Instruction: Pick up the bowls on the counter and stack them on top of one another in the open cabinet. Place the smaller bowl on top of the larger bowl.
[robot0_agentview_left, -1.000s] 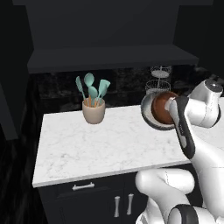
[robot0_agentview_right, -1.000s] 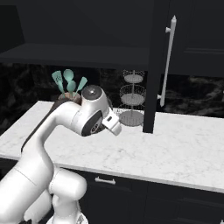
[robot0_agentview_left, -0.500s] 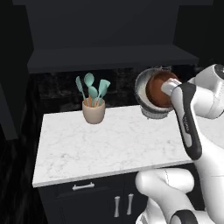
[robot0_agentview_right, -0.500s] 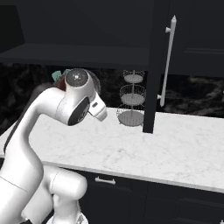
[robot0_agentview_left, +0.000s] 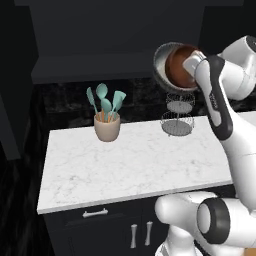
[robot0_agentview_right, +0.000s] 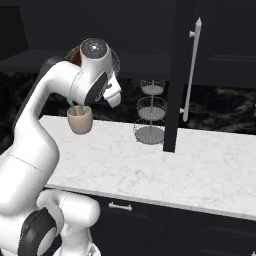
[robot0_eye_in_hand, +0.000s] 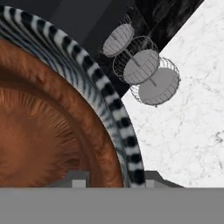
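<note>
The smaller reddish-brown bowl (robot0_agentview_left: 179, 67) sits nested inside the larger dark grey bowl (robot0_agentview_left: 160, 62). Both are tipped on their side, high above the counter (robot0_agentview_left: 130, 165), level with the shelf ledge of the open cabinet (robot0_agentview_left: 100, 67). My gripper (robot0_agentview_left: 190, 64) is shut on their rims from the right. In the hand view the brown bowl (robot0_eye_in_hand: 39, 127) fills the left, the grey bowl's striped rim (robot0_eye_in_hand: 103, 94) curves around it, and my gripper (robot0_eye_in_hand: 114, 178) straddles both rims. The right base view has my arm covering most of the bowls.
A beige utensil cup (robot0_agentview_left: 107, 127) with teal tools stands at the counter's back left. A tiered wire basket stand (robot0_agentview_left: 177, 112) stands at the back, below the bowls. The open cabinet door (robot0_agentview_right: 180, 75) with its silver handle (robot0_agentview_right: 192, 70) hangs beside the stand.
My arm has lifted the nested bowls from just above the counter up to the height of the cabinet shelf, and the hand has turned.
</note>
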